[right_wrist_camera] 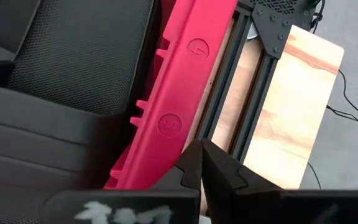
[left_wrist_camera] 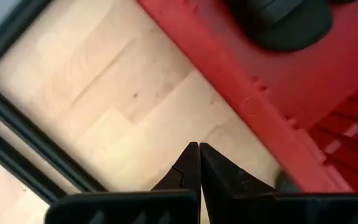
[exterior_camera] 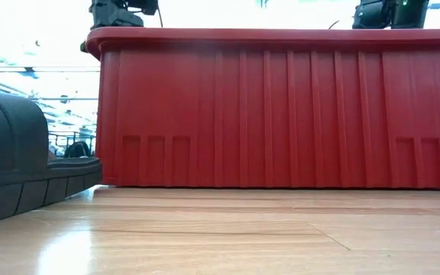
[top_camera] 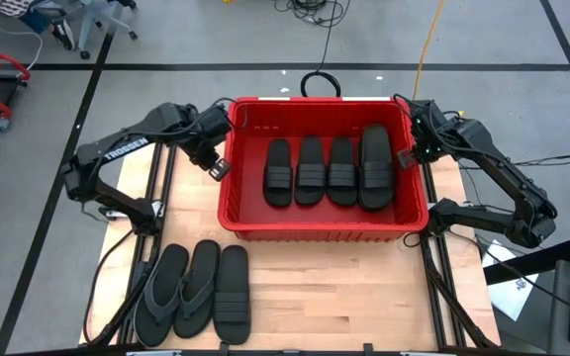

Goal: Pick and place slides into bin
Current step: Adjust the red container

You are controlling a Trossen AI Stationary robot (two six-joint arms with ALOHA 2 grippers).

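I see a large red plastic slotted bin (top_camera: 321, 229) at the far middle of the pale wooden table (top_camera: 364, 287). Four matte black rubber band-strap slides (top_camera: 328, 170) lie side by side inside it. Three more black slides (top_camera: 196, 292), two of them thong-strapped, lie at the near left, close to the bin. My left gripper (top_camera: 215, 168) hovers just outside the bin's left wall, jaws pressed together and empty. My right gripper (top_camera: 404, 158) hangs over the bin's right rim, jaws likewise pressed together, holding nothing.
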